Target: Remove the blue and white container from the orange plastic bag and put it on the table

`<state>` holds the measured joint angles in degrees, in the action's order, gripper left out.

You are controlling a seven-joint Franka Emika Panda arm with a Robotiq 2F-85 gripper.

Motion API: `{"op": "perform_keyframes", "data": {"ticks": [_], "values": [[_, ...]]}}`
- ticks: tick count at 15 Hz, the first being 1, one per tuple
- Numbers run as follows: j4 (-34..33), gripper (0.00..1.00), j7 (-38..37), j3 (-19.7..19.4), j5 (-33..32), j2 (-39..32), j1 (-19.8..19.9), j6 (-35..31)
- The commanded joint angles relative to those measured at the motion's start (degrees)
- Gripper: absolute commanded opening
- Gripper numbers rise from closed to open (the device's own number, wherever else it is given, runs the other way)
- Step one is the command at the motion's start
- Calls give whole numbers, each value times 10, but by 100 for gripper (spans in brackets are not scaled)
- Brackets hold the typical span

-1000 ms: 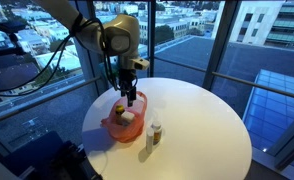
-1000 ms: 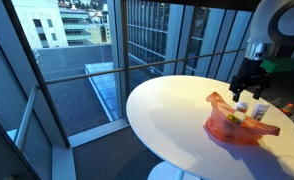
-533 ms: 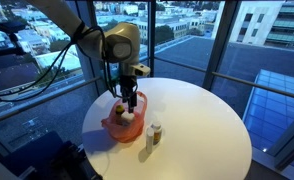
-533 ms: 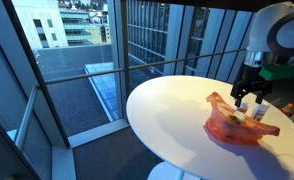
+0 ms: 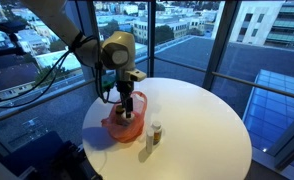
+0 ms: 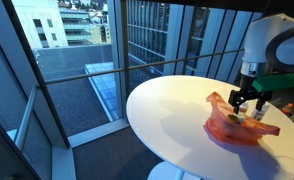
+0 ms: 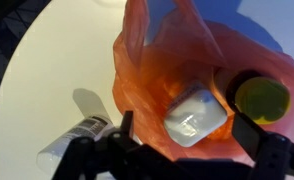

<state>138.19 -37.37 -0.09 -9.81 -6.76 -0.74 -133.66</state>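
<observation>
Wrist view looks straight down on the blue and white container (image 7: 195, 117), upright in the orange plastic bag (image 7: 152, 70), centred below the wide-open pincer (image 7: 187, 135).

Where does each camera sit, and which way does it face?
An exterior view: above table height, facing windows; shows arm, open gripper above the orange bag.
An exterior view: beside the table, windows at image left; shows wrist, gripper.
Wrist view: straight down into the bag; fingers frame the white container.
Shared: all show the bag.
</observation>
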Motion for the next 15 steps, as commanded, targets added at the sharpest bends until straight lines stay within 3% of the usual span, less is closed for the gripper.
{"op": "perform_keyframes", "data": {"ticks": [1,7,15], "values": [[1,100,-49,-9,-23,-11,-15,-10],[-4,100,-90,-21,-42,-28,-19,-20],[-10,100,-91,-27,-36,-42,-22,-44]]}}
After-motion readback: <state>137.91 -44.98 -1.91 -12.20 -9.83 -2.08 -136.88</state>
